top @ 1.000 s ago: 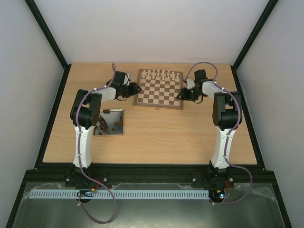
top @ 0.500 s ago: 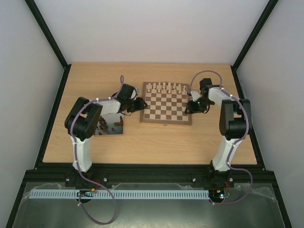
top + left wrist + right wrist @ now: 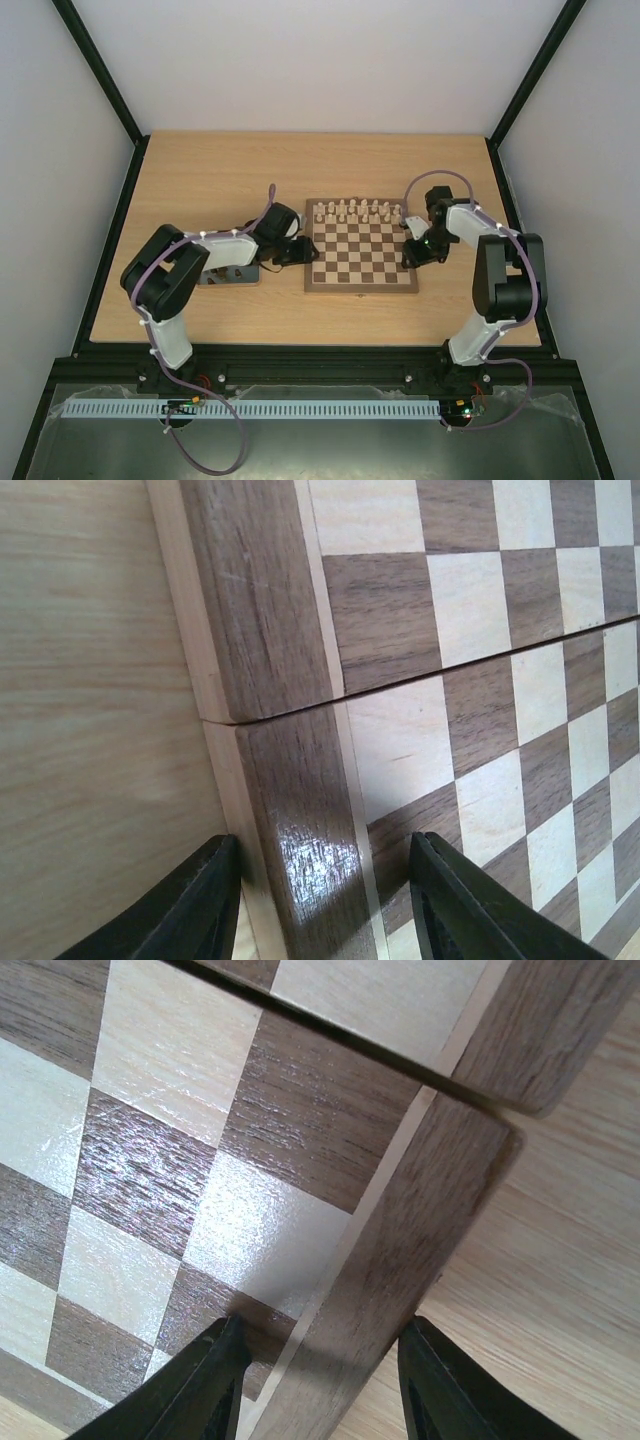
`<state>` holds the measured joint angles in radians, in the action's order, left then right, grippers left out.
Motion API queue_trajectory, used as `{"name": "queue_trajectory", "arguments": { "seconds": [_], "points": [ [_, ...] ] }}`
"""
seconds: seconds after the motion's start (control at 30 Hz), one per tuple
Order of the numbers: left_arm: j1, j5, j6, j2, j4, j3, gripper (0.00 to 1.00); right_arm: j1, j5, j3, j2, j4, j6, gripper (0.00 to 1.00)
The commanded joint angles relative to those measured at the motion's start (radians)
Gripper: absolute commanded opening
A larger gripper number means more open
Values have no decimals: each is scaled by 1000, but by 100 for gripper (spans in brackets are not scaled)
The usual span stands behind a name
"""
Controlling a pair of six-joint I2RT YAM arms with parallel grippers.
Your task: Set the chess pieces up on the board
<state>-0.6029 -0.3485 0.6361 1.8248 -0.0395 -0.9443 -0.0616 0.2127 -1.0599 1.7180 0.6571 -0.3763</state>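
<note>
**You are gripping the board [image 3: 360, 258] by both side borders, between the two arms on the table [image 3: 200, 170].**
The left gripper [image 3: 298, 252] is pinching the left border, half closed, with one finger [image 3: 190, 905] outside the edge and the other over the squares. The right gripper [image 3: 411, 250] is clamping the right border the same way. Cream pieces [image 3: 355, 210] are standing along the far edge. A metal tray [image 3: 235, 275] is lying just left of the board, mostly hidden by the left arm [image 3: 165, 285].
</note>
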Motion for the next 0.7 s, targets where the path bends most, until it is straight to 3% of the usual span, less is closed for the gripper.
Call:
{"name": "queue_trajectory", "arguments": {
  "seconds": [0.0, 0.2, 0.4, 0.57, 0.67],
  "points": [
    [-70, -103, -15, -31, 4, 22, 47, -7, 3, 78, 19, 77, -51, 45],
    [-67, 27, -73, -103, 167, -53, 59, 63, 10, 45, -38, 137, -54, 51],
    [-8, 222, -105, -279, 386, -91, 68, 100, 19, 13, -191, 156, -21, 58],
    [186, 344, -33, -406, 477, -7, 72, 97, 185, 26, -311, 88, 63, 56],
    [367, 331, 8, -452, 459, 76, 76, 90, 339, 70, -368, -9, 115, 54]
  ]
}}
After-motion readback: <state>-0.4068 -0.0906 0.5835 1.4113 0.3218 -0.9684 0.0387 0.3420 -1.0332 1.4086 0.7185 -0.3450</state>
